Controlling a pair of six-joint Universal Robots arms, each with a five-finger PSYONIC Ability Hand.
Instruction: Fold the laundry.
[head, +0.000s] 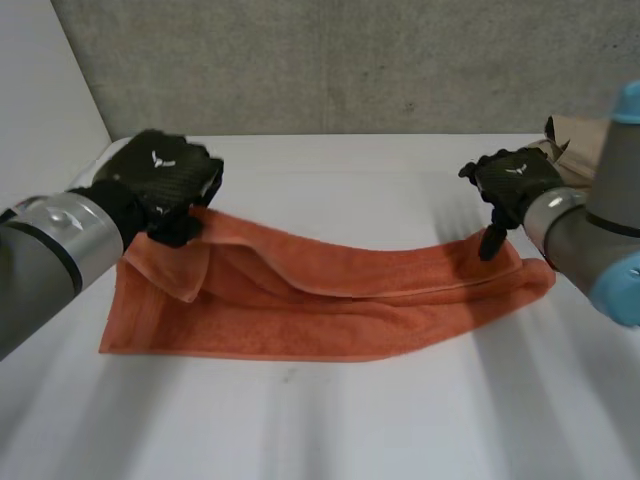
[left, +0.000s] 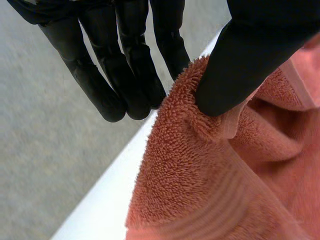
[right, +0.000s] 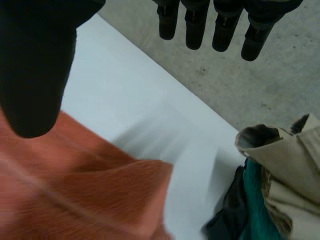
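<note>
Nearest me, the white table (head: 330, 430) lies bare in front of the orange terry towel (head: 300, 320). The towel stretches long across the middle, its near edge flat and its far edge rucked into a loose lengthwise fold.

My left hand (head: 165, 180) is at the towel's far left corner. Its thumb (left: 240, 70) presses the looped pile against straight fingers (left: 135, 80), and this pinch lifts the corner clear, I judge so it can be carried over. The cloth is thick and nubbly, with a flat woven band near the hem, so it should drape heavily.

My right hand (head: 512, 185) hovers at the towel's far right corner, thumb (right: 35, 75) pointing down, fingers (right: 225, 30) straight and well apart from it, gripping nothing. I reckon it needs a matching pinch.

Beyond the towel's right end sits a crumpled heap of beige, green and dark clothes (right: 280, 175), then the grey concrete wall (head: 350, 60).
</note>
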